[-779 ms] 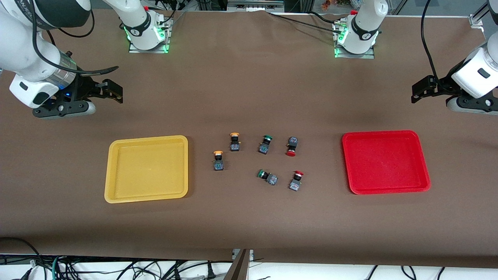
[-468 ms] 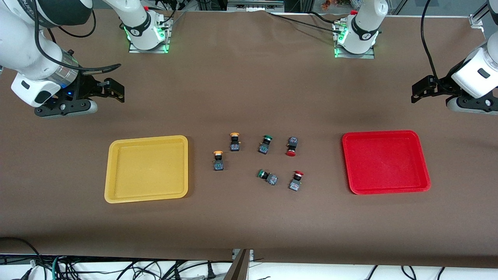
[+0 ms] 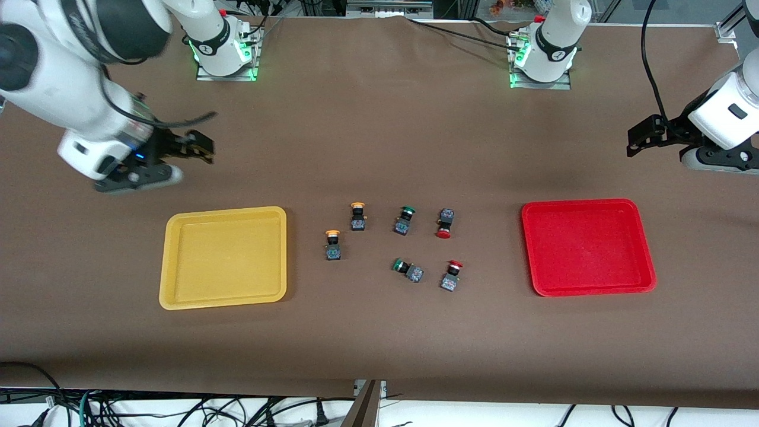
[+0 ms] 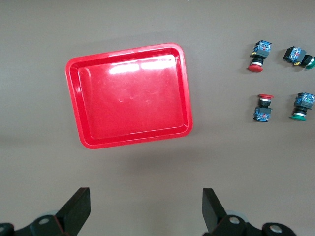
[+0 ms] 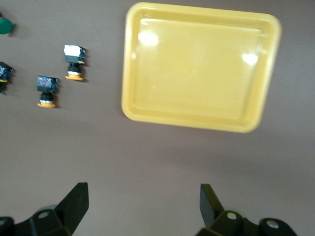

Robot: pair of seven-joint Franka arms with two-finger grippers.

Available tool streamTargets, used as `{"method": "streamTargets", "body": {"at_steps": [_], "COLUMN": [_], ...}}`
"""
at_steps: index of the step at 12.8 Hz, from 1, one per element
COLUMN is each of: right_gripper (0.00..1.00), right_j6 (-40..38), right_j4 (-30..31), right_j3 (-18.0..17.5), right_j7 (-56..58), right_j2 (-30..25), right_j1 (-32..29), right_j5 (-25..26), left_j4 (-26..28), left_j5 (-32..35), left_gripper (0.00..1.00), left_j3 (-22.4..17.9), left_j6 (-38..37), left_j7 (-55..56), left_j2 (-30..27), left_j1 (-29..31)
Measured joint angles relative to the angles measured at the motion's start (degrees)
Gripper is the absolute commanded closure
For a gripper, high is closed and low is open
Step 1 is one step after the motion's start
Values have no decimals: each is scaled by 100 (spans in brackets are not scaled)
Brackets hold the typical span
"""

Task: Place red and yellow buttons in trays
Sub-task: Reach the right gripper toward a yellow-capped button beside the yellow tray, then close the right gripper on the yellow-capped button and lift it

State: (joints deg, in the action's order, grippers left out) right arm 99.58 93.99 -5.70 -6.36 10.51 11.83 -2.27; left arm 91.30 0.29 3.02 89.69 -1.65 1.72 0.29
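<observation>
Two yellow buttons (image 3: 357, 216) (image 3: 332, 244) and two red buttons (image 3: 444, 223) (image 3: 451, 276) lie on the brown table between the trays. The yellow tray (image 3: 224, 257) lies toward the right arm's end and the red tray (image 3: 588, 247) toward the left arm's end. Both trays hold nothing. My right gripper (image 3: 198, 148) hangs open over bare table between its base and the yellow tray (image 5: 199, 66), with the yellow buttons (image 5: 75, 61) in its wrist view. My left gripper (image 3: 637, 142) waits open above bare table beside the red tray (image 4: 130, 96). Its wrist view shows the red buttons (image 4: 258, 50).
Two green-capped buttons (image 3: 404, 220) (image 3: 407, 269) lie among the red and yellow ones. The two arm bases (image 3: 224, 47) (image 3: 542, 53) stand at the table's edge farthest from the front camera. Cables hang under the edge nearest that camera.
My right arm has swung its gripper toward the table's middle and closer to the yellow tray. The left arm, buttons and trays have not moved.
</observation>
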Motion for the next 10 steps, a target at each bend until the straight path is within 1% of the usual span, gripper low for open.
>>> {"method": "streamTargets", "body": {"at_steps": [1, 3, 5, 7, 9, 10], "right_gripper": [0, 0, 0, 0, 0, 0], "right_j6": [420, 1534, 2568, 3008, 3220, 3429], "right_j4": [16, 41, -35, -442, -915, -1039], "right_j3": [-12, -29, -29, -27, -27, -26], "right_j7": [-331, -882, -1092, -1446, -1804, -1883], "right_j2": [351, 1220, 2084, 2816, 3354, 3554], "right_j1": [214, 595, 903, 1100, 1323, 1409], "right_j5": [-1, -1, -1, 0, 1, 1], "left_j4": [-3, -7, -8, -7, -6, -5], "left_j5": [0, 0, 0, 0, 0, 0], "left_gripper": [0, 0, 0, 0, 0, 0], "left_j3": [0, 16, 52, 65, 66, 66], "left_j6": [0, 0, 0, 0, 1, 1], "left_j7": [11, 49, 100, 118, 122, 123], "left_j2": [-1, -1, 1, 2, 5, 7], "left_j1": [0, -1, -2, -2, -2, -2]}}
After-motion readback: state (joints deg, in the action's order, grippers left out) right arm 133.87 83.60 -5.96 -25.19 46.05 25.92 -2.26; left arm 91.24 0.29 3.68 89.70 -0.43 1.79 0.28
